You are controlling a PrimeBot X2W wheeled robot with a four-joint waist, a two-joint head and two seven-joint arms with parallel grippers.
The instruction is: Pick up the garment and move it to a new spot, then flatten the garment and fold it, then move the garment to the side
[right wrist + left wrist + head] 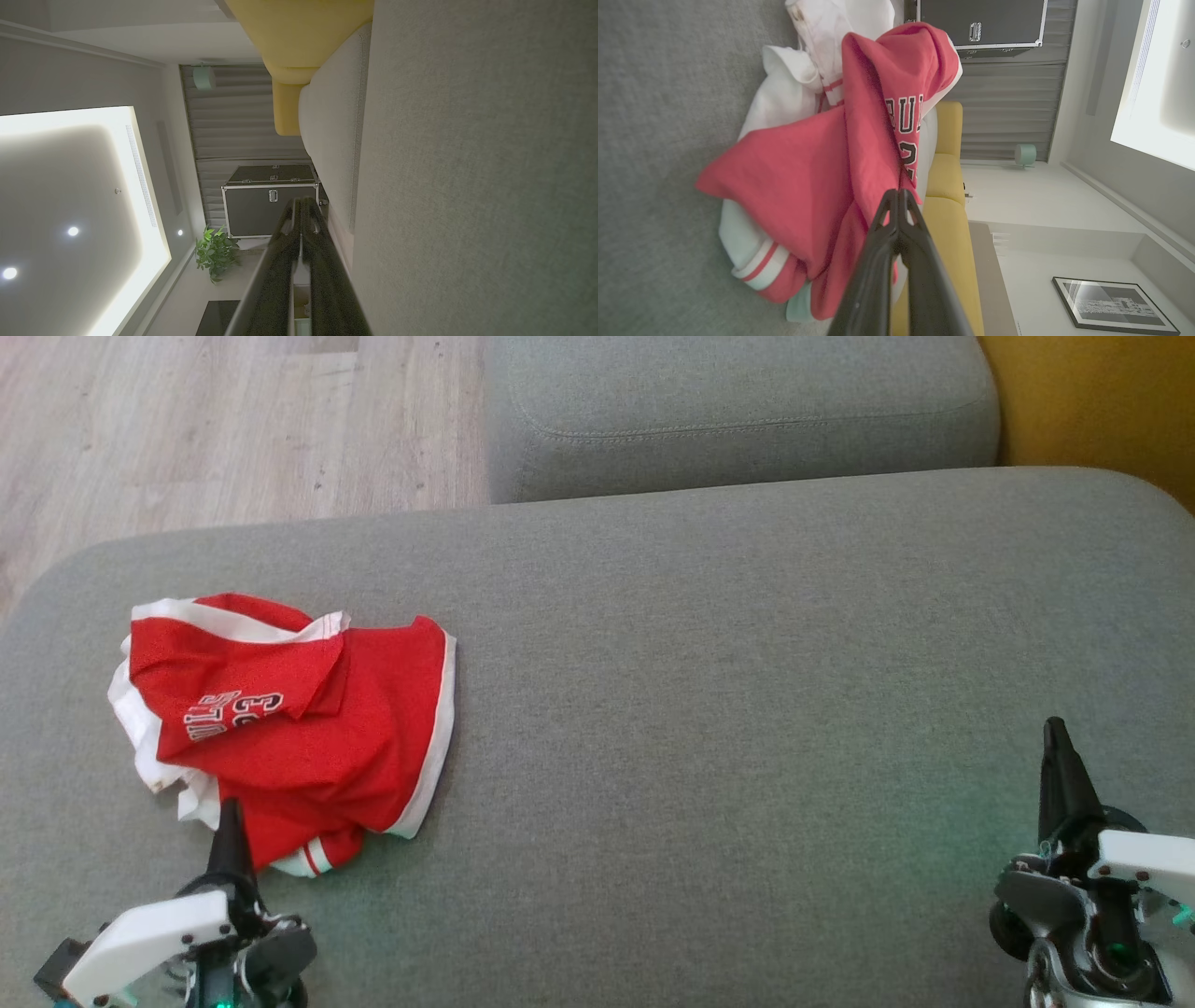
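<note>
- Find garment (308, 728), red with white trim, crumpled in a loose heap on the left part of the grey seat cushion (747, 709); black-and-white lettering on a folded-over flap.
- Find left gripper (229, 814) at lower left of head view, fingers pressed together tip to tip, tips overlapping the garment's near edge, just beside a striped cuff (313, 859).
- See, in left wrist view, those closed tips in front of the red cloth; nothing pinched between them; cannot tell whether they touch the fabric.
- Find right gripper (1056, 733) at lower right, likewise shut tight and holding nothing, over bare cushion, well apart from the garment.
- Note second grey cushion (747, 411) beyond the seat and wood floor (187, 429) at upper left.
- Note black case (268, 200) with metal edging and potted plant (215, 252) in right wrist view.
</note>
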